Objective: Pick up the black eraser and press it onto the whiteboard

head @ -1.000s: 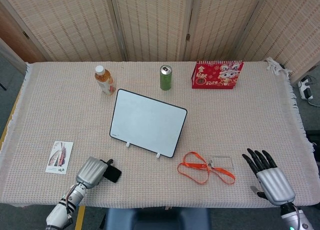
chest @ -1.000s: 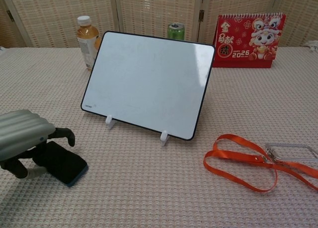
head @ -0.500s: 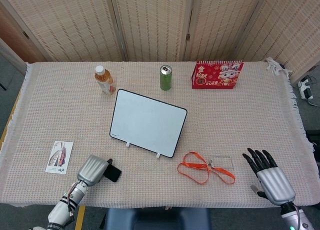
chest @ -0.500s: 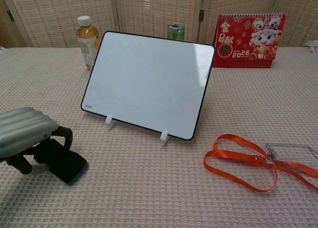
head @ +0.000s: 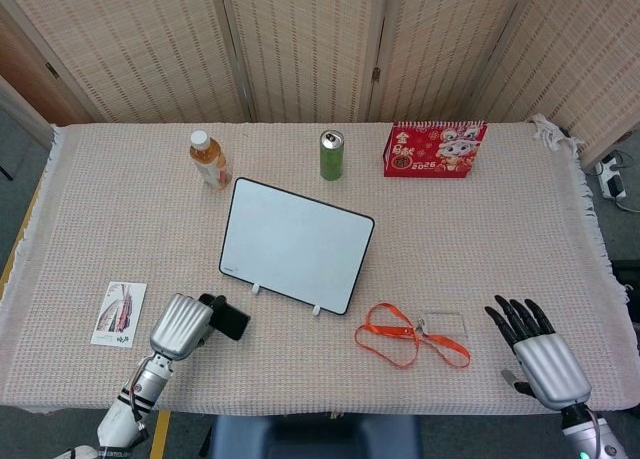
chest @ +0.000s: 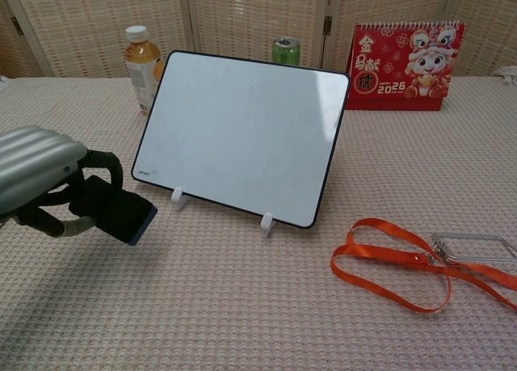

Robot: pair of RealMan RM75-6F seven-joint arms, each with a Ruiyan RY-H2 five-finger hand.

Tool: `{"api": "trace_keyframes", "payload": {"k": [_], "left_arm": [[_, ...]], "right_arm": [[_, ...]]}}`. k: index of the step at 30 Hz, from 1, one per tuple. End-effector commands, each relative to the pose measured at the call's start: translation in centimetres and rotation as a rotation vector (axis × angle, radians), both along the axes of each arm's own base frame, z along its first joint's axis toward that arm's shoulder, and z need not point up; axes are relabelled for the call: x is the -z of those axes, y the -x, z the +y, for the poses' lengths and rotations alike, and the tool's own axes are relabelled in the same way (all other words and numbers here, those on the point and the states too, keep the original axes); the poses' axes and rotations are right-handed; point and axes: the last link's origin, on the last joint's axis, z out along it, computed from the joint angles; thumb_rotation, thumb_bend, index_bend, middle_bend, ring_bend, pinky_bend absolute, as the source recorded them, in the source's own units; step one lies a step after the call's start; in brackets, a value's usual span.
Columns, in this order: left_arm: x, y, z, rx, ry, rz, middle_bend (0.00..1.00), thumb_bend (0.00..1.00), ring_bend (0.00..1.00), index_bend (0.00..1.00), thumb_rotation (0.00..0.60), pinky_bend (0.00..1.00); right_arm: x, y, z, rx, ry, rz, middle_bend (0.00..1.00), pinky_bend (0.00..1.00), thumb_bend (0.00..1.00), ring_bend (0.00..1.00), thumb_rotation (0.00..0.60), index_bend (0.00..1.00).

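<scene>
Gripping the flat black eraser (chest: 113, 210), blue-edged, left hand (chest: 36, 173).

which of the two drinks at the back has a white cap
The tea bottle on the left, amber with a white screw cap. The green can beside it has a metal top instead.

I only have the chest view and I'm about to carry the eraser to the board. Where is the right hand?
Observer: The right hand is open at the front right edge of the table, far from the whiteboard.
Operator: Anything beside my left hand?
Observer: A printed card lies flat just left of the left hand.
Operator: Eraser against the board?
Observer: From above, the black eraser is in front of the board's lower left corner, with a gap between them.
</scene>
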Motion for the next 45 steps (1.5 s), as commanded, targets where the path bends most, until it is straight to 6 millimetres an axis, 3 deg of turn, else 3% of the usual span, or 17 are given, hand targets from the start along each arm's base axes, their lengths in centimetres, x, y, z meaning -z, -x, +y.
{"api": "trace_keyframes", "payload": {"k": [1, 9, 16, 27, 35, 45], "left_arm": [[0.8, -1.0, 1.1, 0.049, -0.091, -0.115, 1.00, 0.46, 1.00, 0.73, 0.600, 1.00], [3.3, -3.8, 4.9, 0.064, -0.236, -0.212, 1.00, 0.46, 1.00, 0.73, 0.600, 1.00], [5.8, -6.1, 6.6, 0.098, -0.329, -0.236, 1.00, 0.47, 1.00, 0.72, 0.600, 1.00], [8.5, -7.9, 9.0, 0.044, -0.374, -0.113, 1.00, 0.47, 1.00, 0.72, 0.600, 1.00], [9.7, -8.0, 9.6, 0.011, -0.379, -0.077, 1.00, 0.48, 1.00, 0.72, 0.600, 1.00], [9.9, -7.7, 9.7, 0.010, -0.378, -0.080, 1.00, 0.47, 1.00, 0.42, 0.600, 1.00]], "right_arm": [[-0.1, 0.0, 0.0, -0.001, 0.004, -0.005, 0.00, 0.00, 0.26, 0.00, 0.600, 0.00], [-0.8, -0.1, 0.2, -0.009, 0.019, -0.024, 0.00, 0.00, 0.26, 0.00, 0.600, 0.00], [-1.3, 0.0, 0.2, -0.009, 0.026, -0.040, 0.00, 0.00, 0.26, 0.00, 0.600, 0.00], [-1.9, 0.0, 0.3, -0.012, 0.032, -0.061, 0.00, 0.00, 0.26, 0.00, 0.600, 0.00], [-2.5, -0.1, 0.5, -0.020, 0.042, -0.077, 0.00, 0.00, 0.26, 0.00, 0.600, 0.00], [-2.4, 0.0, 0.5, -0.021, 0.040, -0.075, 0.00, 0.00, 0.26, 0.00, 0.600, 0.00]]}}
